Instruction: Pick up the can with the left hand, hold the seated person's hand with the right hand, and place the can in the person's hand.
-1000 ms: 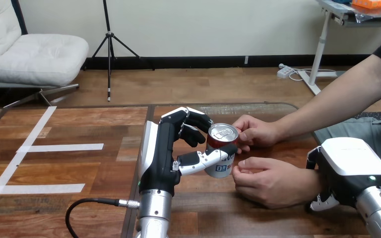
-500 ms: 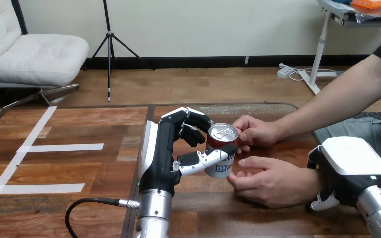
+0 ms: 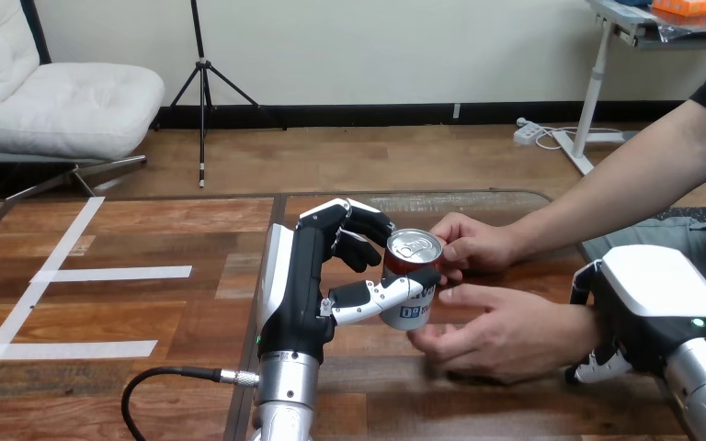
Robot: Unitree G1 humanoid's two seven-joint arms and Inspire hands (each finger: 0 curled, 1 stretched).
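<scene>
A small can (image 3: 414,250) with a silver lid is held upright above the table, and my left hand (image 3: 305,276) is shut on it: thumb across its front, fingers curled behind. One of the person's hands (image 3: 474,244) touches the can's right side. The person's other hand (image 3: 501,336) is held thumb up, its fingertips just under the can's base. My right hand (image 3: 653,301) sits over that hand's wrist at the right, with fingers showing above and below the wrist, curled round it.
The wooden table (image 3: 147,312) has white tape strips (image 3: 110,273) on its left part. A black cable (image 3: 161,377) loops beside my left forearm near the front edge. The person's arms reach in from the right.
The person's lower hand has slid left, and its fingertips now reach under the can. My right hand has shifted slightly with the wrist. The can and my left hand have stayed put.
</scene>
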